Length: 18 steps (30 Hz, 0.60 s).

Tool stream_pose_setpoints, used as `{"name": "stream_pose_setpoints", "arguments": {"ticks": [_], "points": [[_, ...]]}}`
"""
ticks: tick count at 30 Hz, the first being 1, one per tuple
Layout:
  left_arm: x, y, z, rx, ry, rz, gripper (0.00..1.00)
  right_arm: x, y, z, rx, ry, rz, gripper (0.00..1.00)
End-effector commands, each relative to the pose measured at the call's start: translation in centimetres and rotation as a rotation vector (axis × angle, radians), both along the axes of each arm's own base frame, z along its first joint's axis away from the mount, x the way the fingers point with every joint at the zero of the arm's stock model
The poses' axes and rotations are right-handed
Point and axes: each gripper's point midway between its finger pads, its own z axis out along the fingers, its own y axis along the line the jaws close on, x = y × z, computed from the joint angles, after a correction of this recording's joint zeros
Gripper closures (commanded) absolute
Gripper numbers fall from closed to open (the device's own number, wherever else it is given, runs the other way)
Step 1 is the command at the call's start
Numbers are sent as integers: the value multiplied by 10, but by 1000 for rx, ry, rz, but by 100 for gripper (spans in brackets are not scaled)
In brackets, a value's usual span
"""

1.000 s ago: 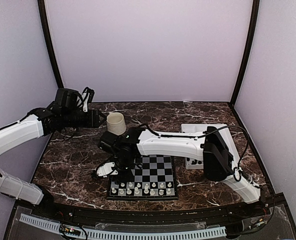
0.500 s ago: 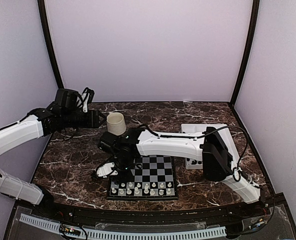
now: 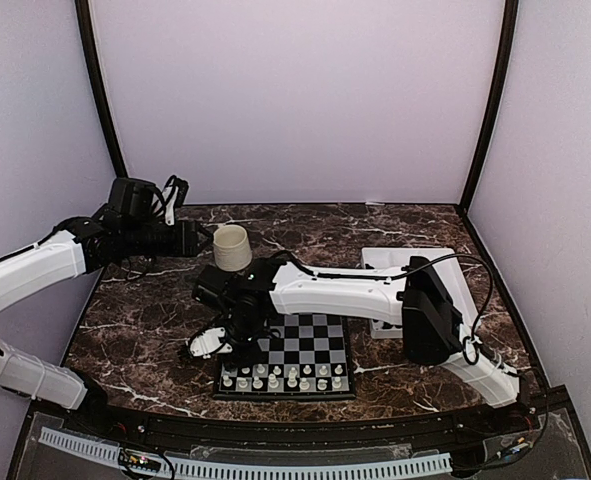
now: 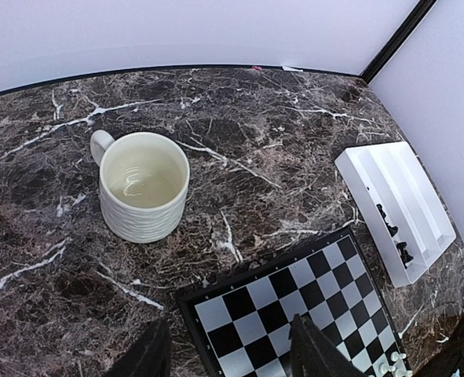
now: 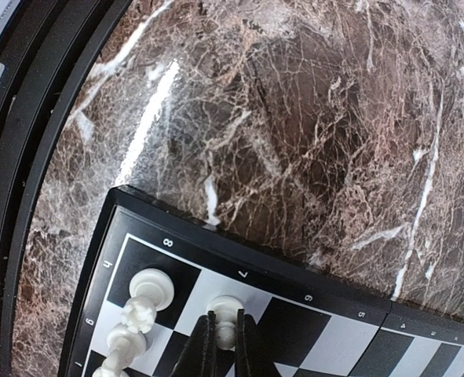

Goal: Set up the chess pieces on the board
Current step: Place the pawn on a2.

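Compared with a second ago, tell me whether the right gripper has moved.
Yes. The right gripper, its jaws closed on a white pawn, has shifted slightly left against the board, toward its left edge.

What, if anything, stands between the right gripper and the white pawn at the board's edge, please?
Nothing visible does: the right gripper is closed around the white pawn on the board, and the neighbouring white piece stands apart to one side.

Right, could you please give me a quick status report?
Right gripper shut on white pawn at board edge. Left gripper open, empty. Neighbouring white pieces close beside pawn.
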Motion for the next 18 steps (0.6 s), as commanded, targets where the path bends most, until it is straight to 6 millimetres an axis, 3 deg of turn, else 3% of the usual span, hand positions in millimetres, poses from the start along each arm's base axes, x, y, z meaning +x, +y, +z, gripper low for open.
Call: {"name": "stream_pose_setpoints", "arguments": {"ticks": [1, 5, 10, 14, 18], "points": [[-5, 3, 8, -19, -18, 0, 46, -6, 8, 0, 15, -5, 22, 91], [-4, 3, 8, -21, -18, -1, 46, -4, 8, 1, 14, -27, 15, 80], [-3, 5, 4, -5, -17, 10, 46, 14, 2, 11, 7, -126, 1, 74], [1, 7, 2, 18, -25, 17, 46, 26, -3, 37, 39, -156, -15, 73], [6, 9, 6, 46, -53, 19, 45, 32, -14, 76, 85, -161, -15, 72]]}}
